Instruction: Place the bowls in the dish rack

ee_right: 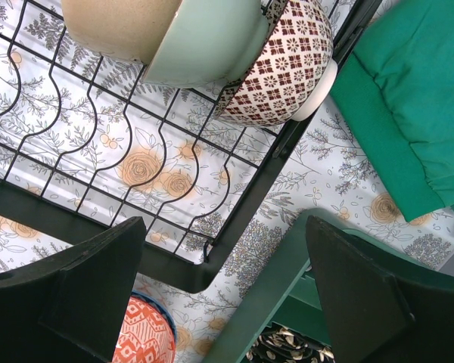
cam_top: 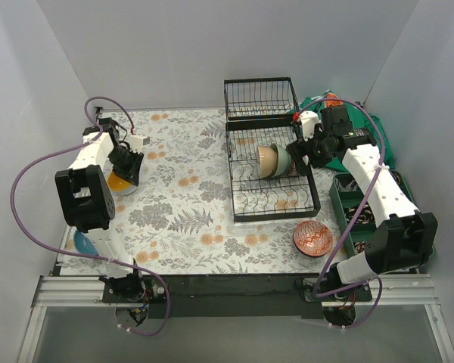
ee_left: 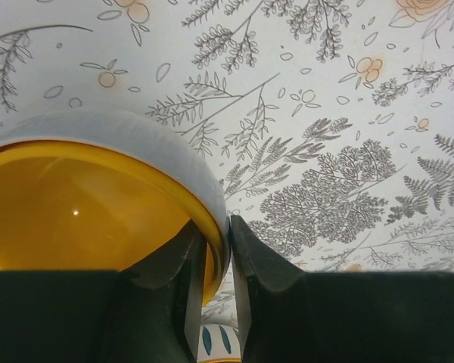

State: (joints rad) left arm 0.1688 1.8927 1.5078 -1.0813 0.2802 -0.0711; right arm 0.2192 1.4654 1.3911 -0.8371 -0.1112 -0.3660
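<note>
My left gripper (cam_top: pixel 129 168) is shut on the rim of a yellow-orange bowl (cam_top: pixel 119 182) at the table's left. In the left wrist view, one finger is inside the bowl (ee_left: pixel 76 212) and one outside, with the gripper (ee_left: pixel 228 242) pinching the wall. The black wire dish rack (cam_top: pixel 272 206) holds a cream bowl (cam_top: pixel 267 160), a mint green bowl (cam_top: pixel 281 160) and a brown patterned bowl (ee_right: pixel 287 68) on edge. My right gripper (cam_top: pixel 299 150) is open and empty above the rack's right edge (ee_right: pixel 212 249). A red patterned bowl (cam_top: pixel 313 239) sits on the table by the rack's front right corner. A blue bowl (cam_top: pixel 83 242) lies by the left arm's base.
A green plastic tray (cam_top: pixel 348 212) stands right of the rack, and its rim (ee_right: pixel 287 287) shows in the right wrist view. A green cloth (cam_top: pixel 378 136) lies behind it. The rack's raised basket end (cam_top: pixel 261 100) is at the back. Grey walls enclose the table.
</note>
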